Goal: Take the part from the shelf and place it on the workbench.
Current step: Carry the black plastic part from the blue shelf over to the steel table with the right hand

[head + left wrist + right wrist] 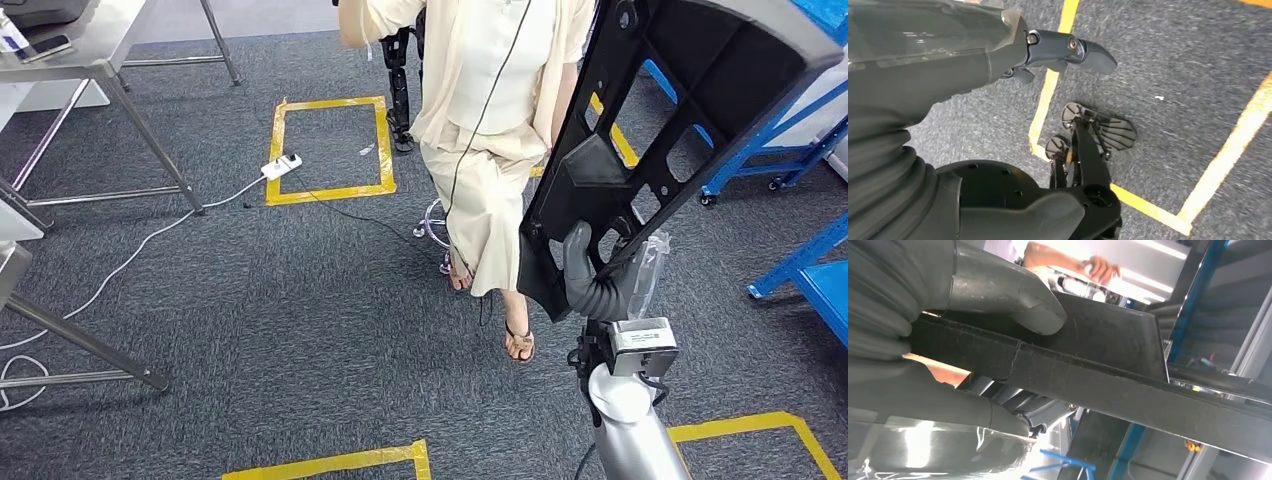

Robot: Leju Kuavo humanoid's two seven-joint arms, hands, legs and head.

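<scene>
- Nearest, the right hand (598, 275) was clamped on the lower end of the part (655, 120), a long black plastic panel that rose up and to the right in front of the robot, off the shelf and not yet on any table. In the right wrist view the thumb (1013, 297) pressed on one face and the fingers (948, 410) lay under the other. Held so low on such a long piece, the panel could likely swing or slip in the grip.
- The left hand (1058, 52) hung over the carpet (1173, 65) with its fingers apart, holding nothing, so it gave the panel no support.
- Just beyond the panel, a person (490, 130) in pale clothes stood very close; a turn could probably strike them with its edge.
- To the right, blue shelving (790, 150) stood near the panel's upper end and might catch it.
- Far left, a steel table (100, 50) was well apart, so a carry remained.
</scene>
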